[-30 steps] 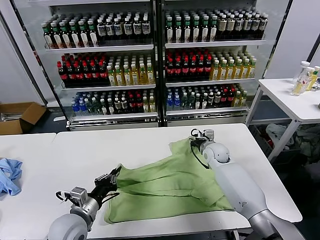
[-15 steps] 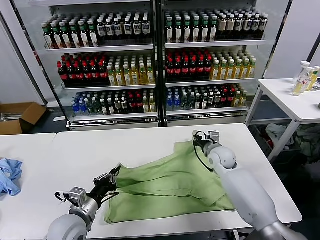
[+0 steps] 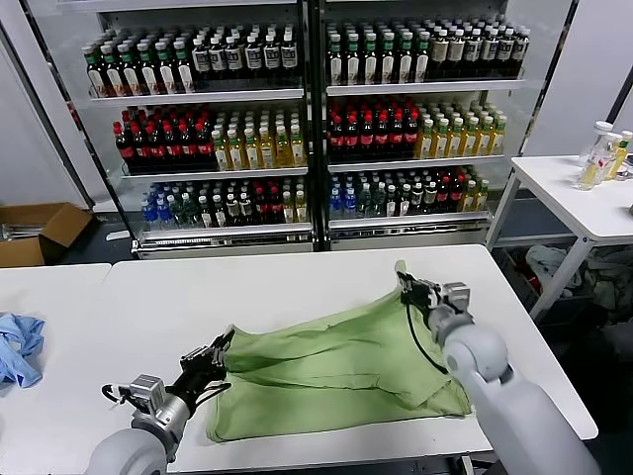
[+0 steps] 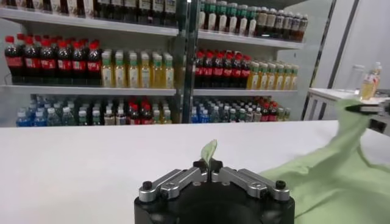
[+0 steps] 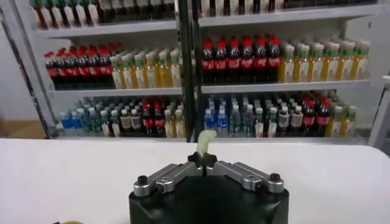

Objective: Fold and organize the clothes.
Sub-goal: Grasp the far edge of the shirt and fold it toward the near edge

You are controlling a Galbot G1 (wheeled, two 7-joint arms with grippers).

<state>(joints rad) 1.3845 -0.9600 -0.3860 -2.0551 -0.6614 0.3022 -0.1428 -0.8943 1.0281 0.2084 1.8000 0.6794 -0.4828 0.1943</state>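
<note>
Status: early stage of folding. Green shirt [image 3: 336,371] spread on the white table [image 3: 297,287], bunched and creased, not yet folded into a compact shape.

Left gripper [image 3: 220,348] raised at the shirt's left upper corner, fingers pressed together on a tab of green fabric; confirmed in the left wrist view, with cloth poking up between the closed fingertips [image 4: 209,172].

Right gripper [image 3: 406,287] raised over the far right part of the table, clamped on the opposite corner; a small fold of fabric visible between the closed fingers [image 5: 203,162] in the right wrist view. Shirt edge lifted and stretched between the two grips, remainder lying on the table toward the near edge.

Remaining, by judgement: flatten, fold over, tidy into a neat stack. No completed fold visible.

Blue cloth [image 3: 18,348] on the adjacent table to the left, well apart, untouched.
</note>
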